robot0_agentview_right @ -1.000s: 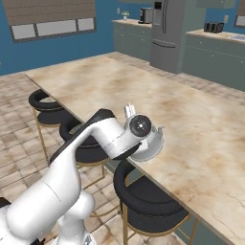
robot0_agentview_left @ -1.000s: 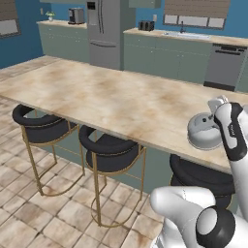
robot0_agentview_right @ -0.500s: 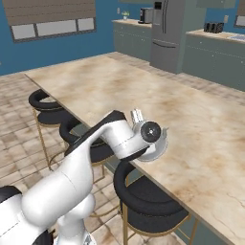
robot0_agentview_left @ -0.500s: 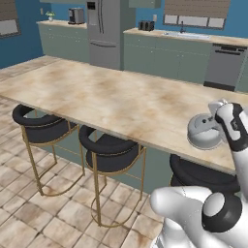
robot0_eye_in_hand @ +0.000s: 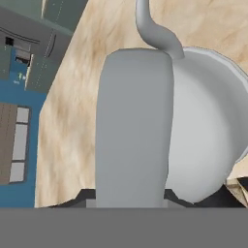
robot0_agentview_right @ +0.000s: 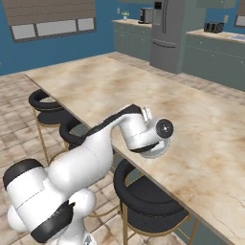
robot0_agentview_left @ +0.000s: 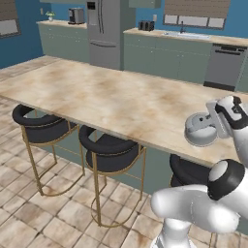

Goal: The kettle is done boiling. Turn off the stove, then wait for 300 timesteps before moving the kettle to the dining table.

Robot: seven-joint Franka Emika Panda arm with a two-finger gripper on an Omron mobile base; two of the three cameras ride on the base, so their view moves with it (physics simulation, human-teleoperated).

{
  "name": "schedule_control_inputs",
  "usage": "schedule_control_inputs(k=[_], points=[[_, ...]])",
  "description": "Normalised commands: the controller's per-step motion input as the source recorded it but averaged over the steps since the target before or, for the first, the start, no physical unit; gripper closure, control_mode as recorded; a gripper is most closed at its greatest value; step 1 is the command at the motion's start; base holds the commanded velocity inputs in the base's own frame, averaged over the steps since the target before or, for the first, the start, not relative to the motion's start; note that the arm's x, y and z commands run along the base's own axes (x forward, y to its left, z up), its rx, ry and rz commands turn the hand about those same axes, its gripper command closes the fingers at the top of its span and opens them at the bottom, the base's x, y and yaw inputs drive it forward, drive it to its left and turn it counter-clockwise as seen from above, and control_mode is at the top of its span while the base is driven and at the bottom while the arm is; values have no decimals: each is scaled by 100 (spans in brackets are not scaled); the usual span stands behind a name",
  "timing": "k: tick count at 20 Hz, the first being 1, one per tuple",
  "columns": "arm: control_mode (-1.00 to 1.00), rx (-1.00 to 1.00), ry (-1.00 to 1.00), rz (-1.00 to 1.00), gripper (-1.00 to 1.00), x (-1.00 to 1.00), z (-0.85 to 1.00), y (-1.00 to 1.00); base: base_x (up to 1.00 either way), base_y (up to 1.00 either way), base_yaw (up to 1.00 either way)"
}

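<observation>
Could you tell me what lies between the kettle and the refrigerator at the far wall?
In the left base view, bare dining table, then open floor, separate the kettle from the refrigerator.

Bright, even, soft-edged rendered light

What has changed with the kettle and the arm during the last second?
The kettle, held by its handle in the shut gripper, came slightly higher over the dining table, near its front edge. The grip, the stools and the camera views stayed the same.
</observation>
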Motion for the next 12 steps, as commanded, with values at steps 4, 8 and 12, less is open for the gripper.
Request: schedule_control_inputs(k=[4,8,12], points=[[-100,6,7,6,100,26,-21,-36,0,0,0],[-100,5,3,3,100,21,-28,-27,0,0,0],[-100,4,0,3,100,22,-25,-27,0,0,0]])
